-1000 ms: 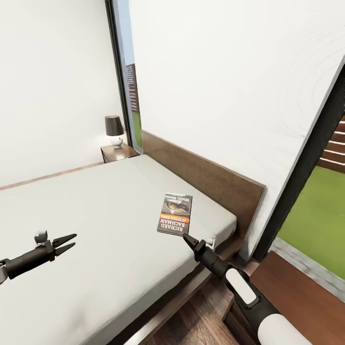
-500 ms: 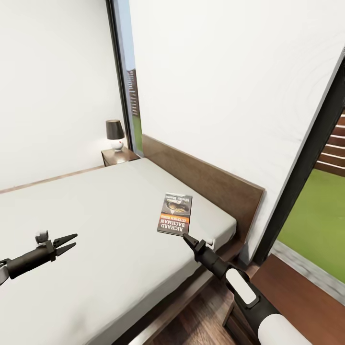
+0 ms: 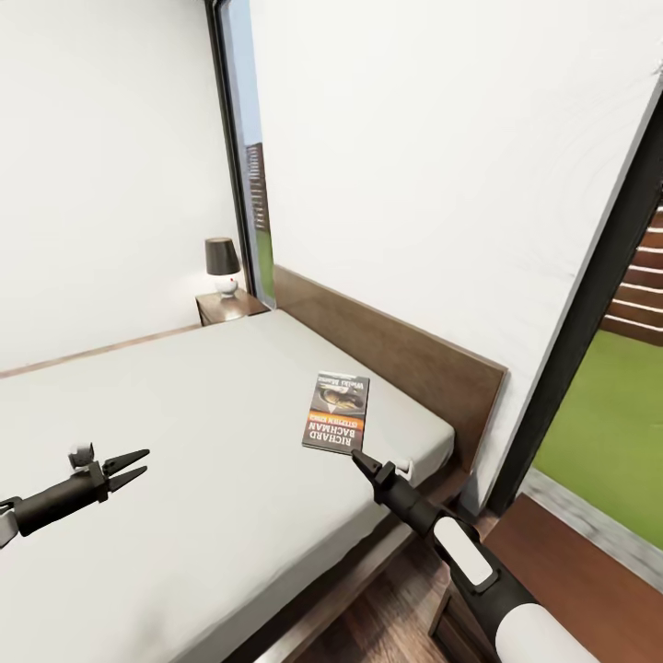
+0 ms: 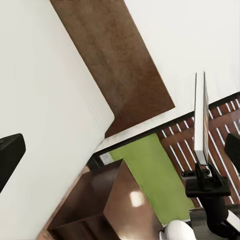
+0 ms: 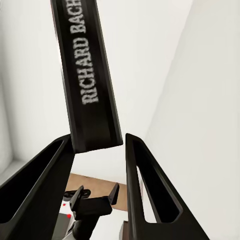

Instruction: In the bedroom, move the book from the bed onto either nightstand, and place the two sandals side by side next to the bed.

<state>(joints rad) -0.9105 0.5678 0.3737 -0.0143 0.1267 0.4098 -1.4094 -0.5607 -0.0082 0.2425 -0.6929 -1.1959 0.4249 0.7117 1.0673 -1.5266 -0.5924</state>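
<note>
Bedroom, white walls, dark-framed windows (image 3: 241,157) with green lawn outside. The bed (image 3: 203,460) takes up most of the head view: flat grey mattress, dark-brown headboard (image 3: 396,354) along the wall. A nightstand (image 3: 228,307) stands at the far corner of the bed beside the headboard, with a small dark-shaded lamp (image 3: 221,265) on top. A second dark wooden cabinet (image 4: 107,207) shows in the left wrist view, past the near bed corner.

Right arm comes in from the lower right, white and black forearm angled up toward the mattress edge. Right gripper (image 3: 361,460) holds the book (image 3: 336,412), its tip just at the book's near edge. In the right wrist view the two black fingers (image 5: 142,185) stand moderately spread, with the book's spine, lettered "RICHARD BACH...", reaching down between them. Closed on it.

Left arm reaches in from the left edge, held low over the mattress and well apart from the book. Left gripper (image 3: 127,468) has its fingers parted in a narrow V, holding nothing.

The book is held in the air above the mattress, cover up.
</note>
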